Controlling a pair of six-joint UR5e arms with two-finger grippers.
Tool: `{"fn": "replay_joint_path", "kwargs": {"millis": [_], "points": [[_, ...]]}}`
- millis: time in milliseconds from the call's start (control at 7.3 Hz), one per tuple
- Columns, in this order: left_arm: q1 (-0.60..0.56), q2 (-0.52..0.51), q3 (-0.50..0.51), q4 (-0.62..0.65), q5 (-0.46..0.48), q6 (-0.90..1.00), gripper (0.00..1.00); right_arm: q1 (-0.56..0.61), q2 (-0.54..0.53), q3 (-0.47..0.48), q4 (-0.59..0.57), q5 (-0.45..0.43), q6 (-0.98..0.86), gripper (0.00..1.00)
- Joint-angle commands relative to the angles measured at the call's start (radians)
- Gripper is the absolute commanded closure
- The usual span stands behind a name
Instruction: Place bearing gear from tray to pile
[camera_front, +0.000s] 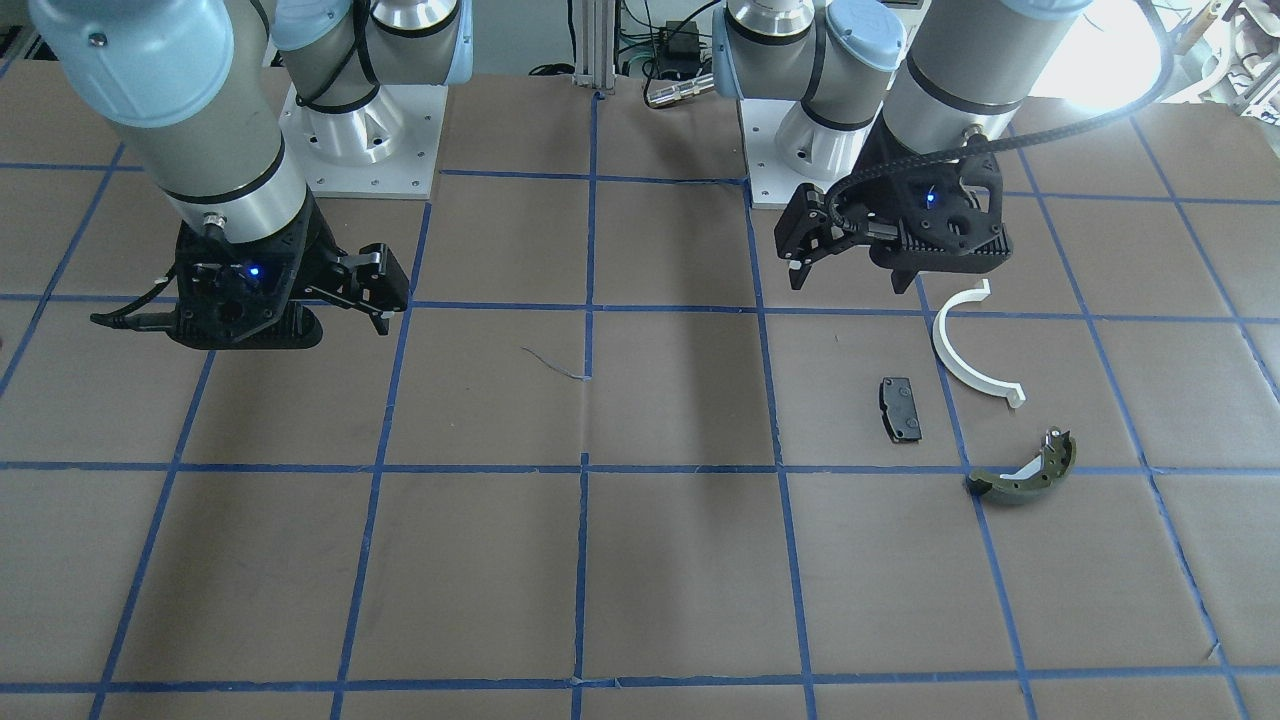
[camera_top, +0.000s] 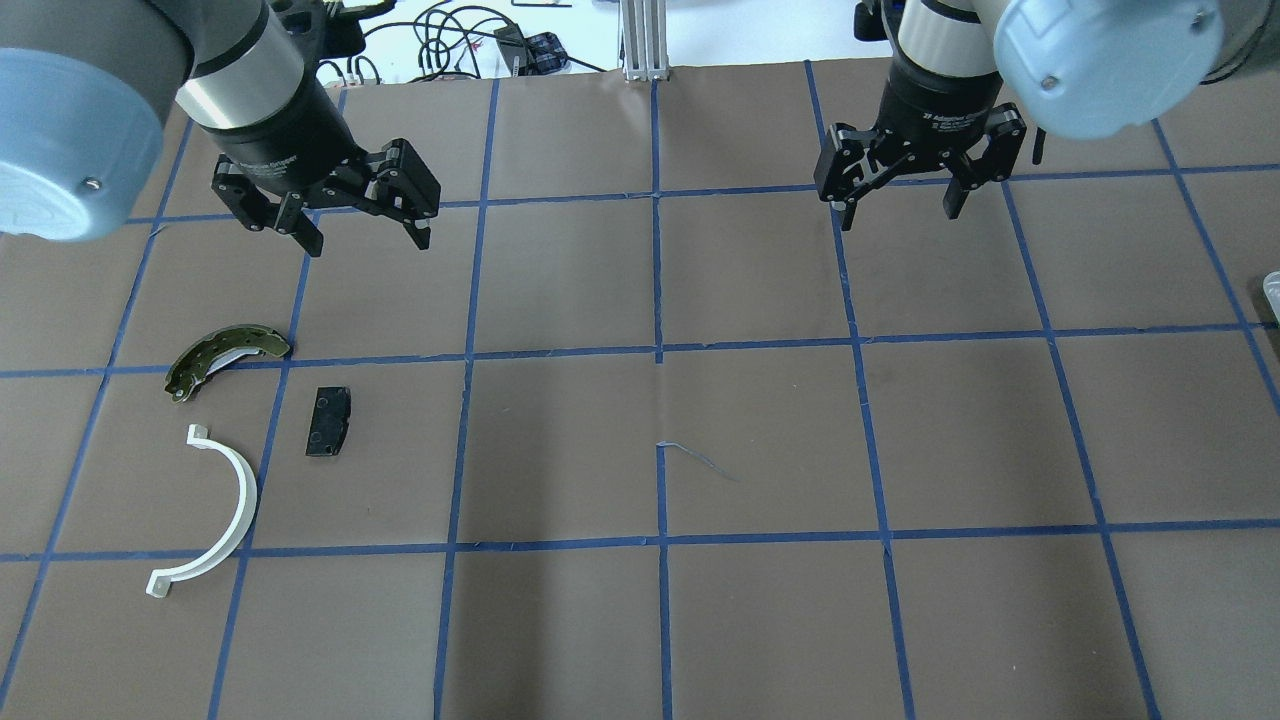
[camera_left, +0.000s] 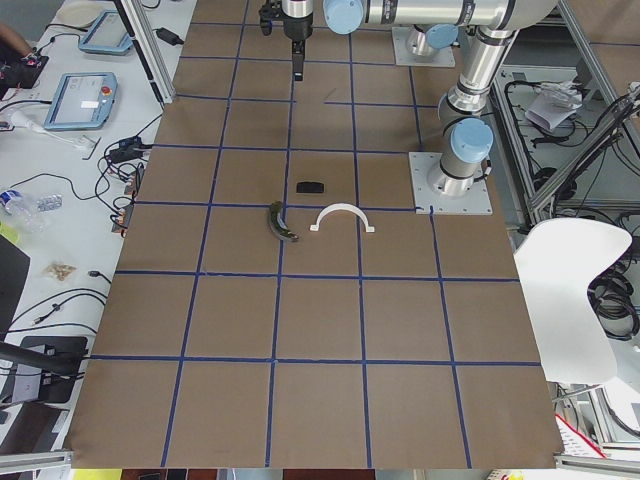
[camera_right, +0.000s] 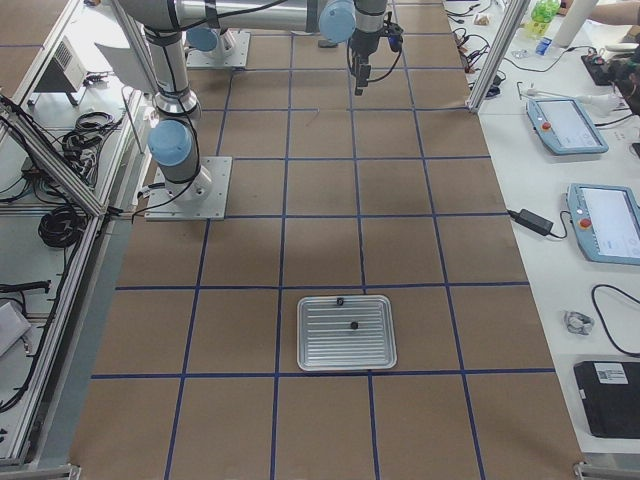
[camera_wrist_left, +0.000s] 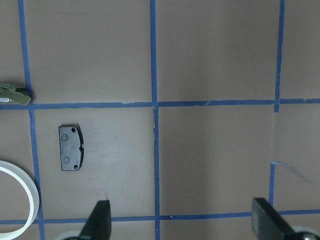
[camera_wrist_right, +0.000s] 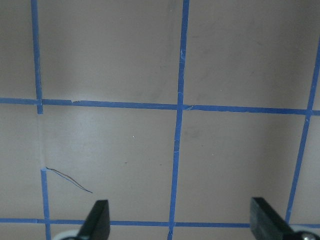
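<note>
The silver tray (camera_right: 320, 350) shows in the exterior right view, with two small dark parts (camera_right: 353, 325) in it. They are too small to tell which is the bearing gear. The pile lies on the table on my left: a white half-ring (camera_top: 240, 500), a black pad (camera_top: 328, 421) and an olive brake shoe (camera_top: 220, 358). My left gripper (camera_top: 368, 240) hovers open and empty beyond the pile; its wrist view shows the pad (camera_wrist_left: 70, 148). My right gripper (camera_top: 900, 216) hovers open and empty over bare table.
The table is brown paper with a blue tape grid (camera_top: 658, 352). A sliver of the tray (camera_top: 1272, 295) shows at the overhead view's right edge. Both robot bases (camera_front: 365, 140) stand at the table's back edge. Tablets and cables lie on side benches (camera_right: 590, 200).
</note>
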Motion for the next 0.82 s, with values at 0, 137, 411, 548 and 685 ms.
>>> {"fn": "replay_joint_path", "kwargs": {"millis": [0, 137, 411, 548, 685], "points": [[0.000, 0.003, -0.004, -0.001, 0.000, 0.000, 0.00, -0.057, 0.006, 0.000, 0.011, -0.008, -0.088, 0.00], [0.000, -0.001, 0.006, -0.001, 0.000, 0.001, 0.00, -0.138, 0.006, 0.008, 0.021, -0.015, -0.191, 0.00], [-0.001, -0.002, 0.011, 0.001, -0.001, 0.004, 0.00, -0.270, -0.001, 0.035, 0.032, -0.015, -0.283, 0.00], [0.000, -0.002, 0.011, 0.001, 0.000, 0.006, 0.00, -0.315, 0.001, 0.037, 0.034, -0.018, -0.401, 0.00], [0.002, 0.003, 0.005, -0.001, 0.000, 0.010, 0.00, -0.396, 0.004, 0.037, 0.034, -0.016, -0.463, 0.00]]}}
